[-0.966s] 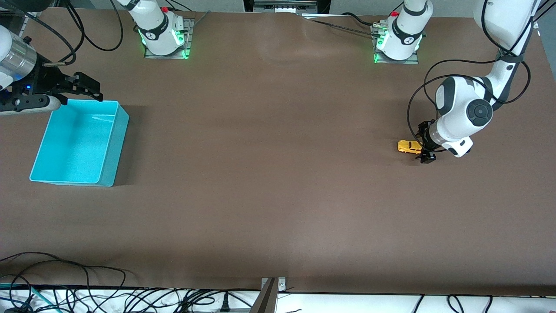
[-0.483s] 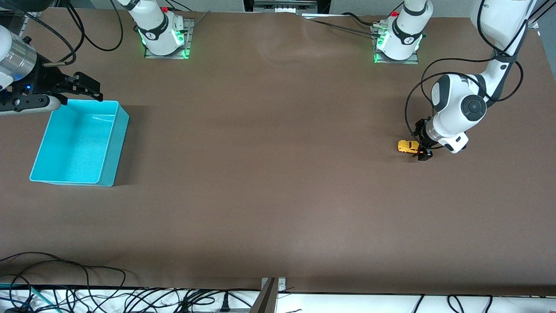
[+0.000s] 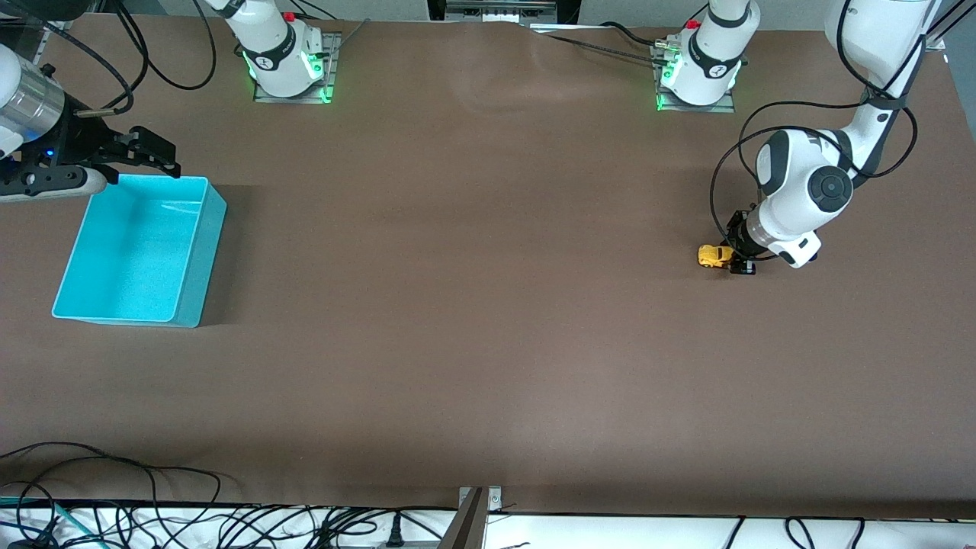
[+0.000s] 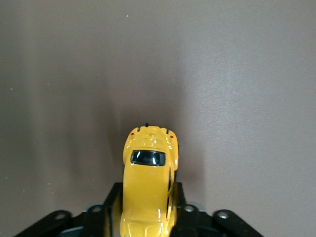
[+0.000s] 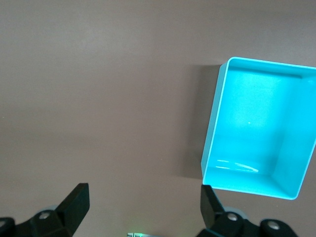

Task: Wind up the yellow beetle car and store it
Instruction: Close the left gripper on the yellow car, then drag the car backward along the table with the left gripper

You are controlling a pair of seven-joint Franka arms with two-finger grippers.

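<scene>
Right pincer point(image 3: 152, 156): released, fingers spread wide, waiting over the turquoise bin point(image 3: 137, 252) at the right arm's end of the surface point(image 3: 473, 305).
Yellow beetle car point(image 3: 714, 256): on the surface near the left arm's end, long axis along the table's length, its free end toward the bin.
Left pincer point(image 3: 738, 255): clenched on the car's other end.

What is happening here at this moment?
The left pincer is down at the table near the left arm's end, its fingers closed around one end of the yellow beetle car, which sits on the brown table. The right pincer waits open above the table beside the turquoise bin, which holds nothing.
</scene>
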